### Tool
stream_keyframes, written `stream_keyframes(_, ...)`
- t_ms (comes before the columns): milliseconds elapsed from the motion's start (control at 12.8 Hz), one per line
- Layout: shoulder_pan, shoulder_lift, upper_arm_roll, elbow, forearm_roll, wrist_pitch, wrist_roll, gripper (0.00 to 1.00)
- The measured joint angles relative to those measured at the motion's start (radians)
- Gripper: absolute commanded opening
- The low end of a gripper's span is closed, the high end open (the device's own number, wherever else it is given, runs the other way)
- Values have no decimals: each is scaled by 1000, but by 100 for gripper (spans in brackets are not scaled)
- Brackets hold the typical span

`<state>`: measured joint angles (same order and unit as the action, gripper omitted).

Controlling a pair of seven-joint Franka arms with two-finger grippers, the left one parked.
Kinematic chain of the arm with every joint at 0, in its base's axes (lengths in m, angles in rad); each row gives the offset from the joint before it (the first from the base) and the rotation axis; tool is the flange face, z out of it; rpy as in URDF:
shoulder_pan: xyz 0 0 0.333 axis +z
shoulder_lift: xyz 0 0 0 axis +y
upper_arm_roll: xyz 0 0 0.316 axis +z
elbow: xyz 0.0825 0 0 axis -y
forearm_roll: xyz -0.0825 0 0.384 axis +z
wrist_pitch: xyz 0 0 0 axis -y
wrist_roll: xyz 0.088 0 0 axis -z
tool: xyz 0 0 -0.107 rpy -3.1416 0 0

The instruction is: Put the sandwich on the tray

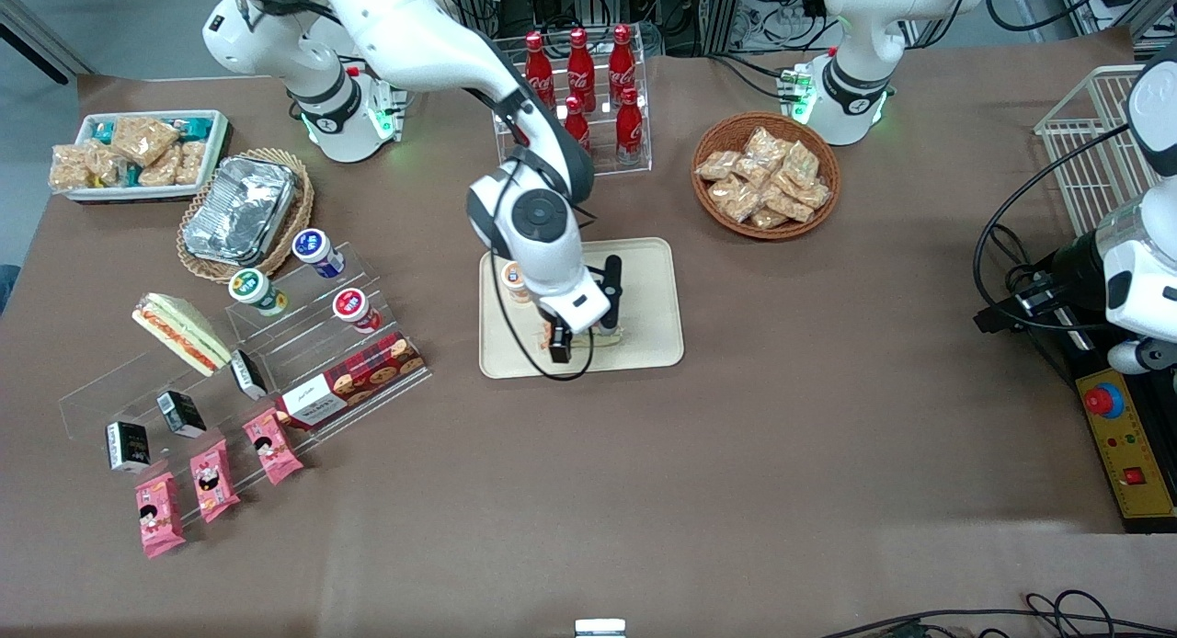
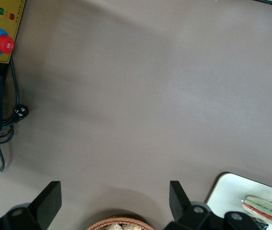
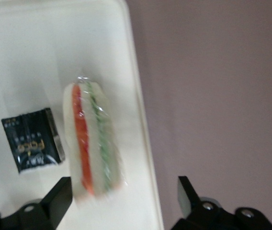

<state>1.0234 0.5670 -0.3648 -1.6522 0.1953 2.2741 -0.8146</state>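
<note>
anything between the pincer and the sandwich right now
Nothing: in the right wrist view the open pincer hangs over the sandwich, which lies on the tray beside a small black packet.

A broad table under a plain brown covering [image 1: 736, 454] fills nearly the whole scene, evenly lit, with a soft pale sheen on the cloth near the front camera. Past its edge at the working arm's end shows grey floor [image 1: 46, 31], and along the upper edge hang tangled black cables [image 1: 782, 4] among metal framing.
</note>
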Motion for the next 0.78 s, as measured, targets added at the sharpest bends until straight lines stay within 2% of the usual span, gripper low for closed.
stream_keyframes(313,-17,-208,-172,7,0,-213,8,99)
stream_keyframes(548,-23,-300,-304,5,0,-309,48,99)
stream_keyframes(704,-48,-339,-368,11,-2,-376,199,99)
stream_keyframes(783,-92,-359,-374,19,-5,-402,266,99)
